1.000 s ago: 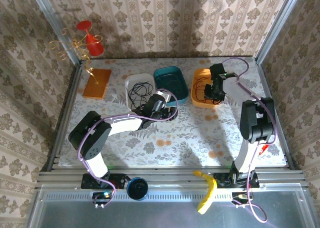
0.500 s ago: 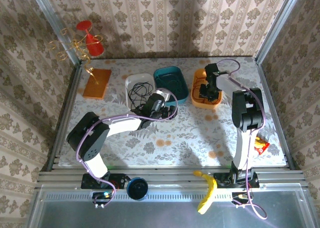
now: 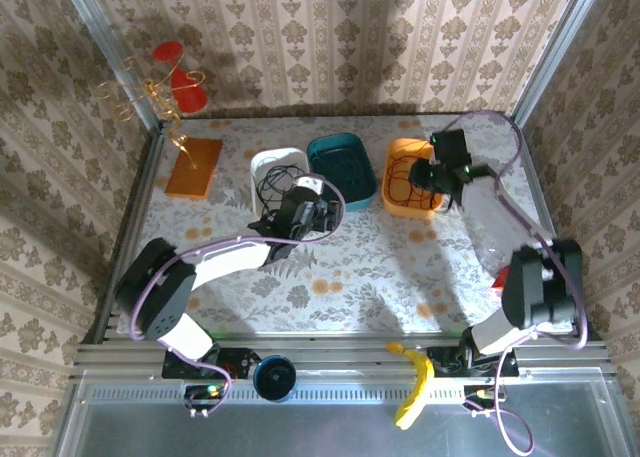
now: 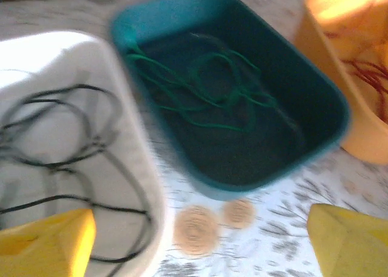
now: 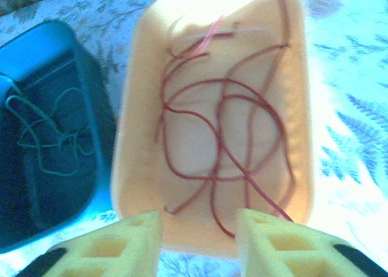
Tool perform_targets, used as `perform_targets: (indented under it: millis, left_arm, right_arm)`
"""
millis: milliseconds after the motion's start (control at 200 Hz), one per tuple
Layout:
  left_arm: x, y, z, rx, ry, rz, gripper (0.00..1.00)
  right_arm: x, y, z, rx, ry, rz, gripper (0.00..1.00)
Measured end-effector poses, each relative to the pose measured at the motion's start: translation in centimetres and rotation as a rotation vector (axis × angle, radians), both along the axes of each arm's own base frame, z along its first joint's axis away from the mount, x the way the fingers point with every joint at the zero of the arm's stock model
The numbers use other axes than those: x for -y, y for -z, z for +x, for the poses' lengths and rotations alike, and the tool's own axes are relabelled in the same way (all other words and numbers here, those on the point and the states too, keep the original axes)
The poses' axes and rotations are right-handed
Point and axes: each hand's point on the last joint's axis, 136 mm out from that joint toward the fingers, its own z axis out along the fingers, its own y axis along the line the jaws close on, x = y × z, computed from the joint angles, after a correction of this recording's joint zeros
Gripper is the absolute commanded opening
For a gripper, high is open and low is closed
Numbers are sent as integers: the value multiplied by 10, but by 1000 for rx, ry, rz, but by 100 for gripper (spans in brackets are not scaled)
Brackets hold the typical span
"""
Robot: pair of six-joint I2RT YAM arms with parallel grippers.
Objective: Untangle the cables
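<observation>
Cables [image 3: 281, 184] are lying apart, one to a bin: the red cable [image 5: 224, 137] is curling inside the orange bin [image 5: 136, 137], the green cable [image 4: 206, 89] is sitting in the teal bin [image 4: 330, 116], and the black cable [image 4: 60, 150] is looping in the white bin [image 4: 36, 53]. I am holding my left pincer [image 4: 200, 243] spread and empty over the counter [image 4: 285, 198] by the white and teal bins, and my right pincer [image 5: 197, 243] is hovering spread and empty at the orange bin's near edge.

Top view looks down; both close wrist views share teal bin [image 4: 242, 159].
</observation>
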Motion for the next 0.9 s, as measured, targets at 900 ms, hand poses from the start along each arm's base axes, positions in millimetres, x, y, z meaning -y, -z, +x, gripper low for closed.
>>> perform_targets:
  millis: [900]
  left_arm:
    - [-296,50,-36,21,-721,410,100]
  right_arm:
    - [72,66,-8,318,122,-420,100]
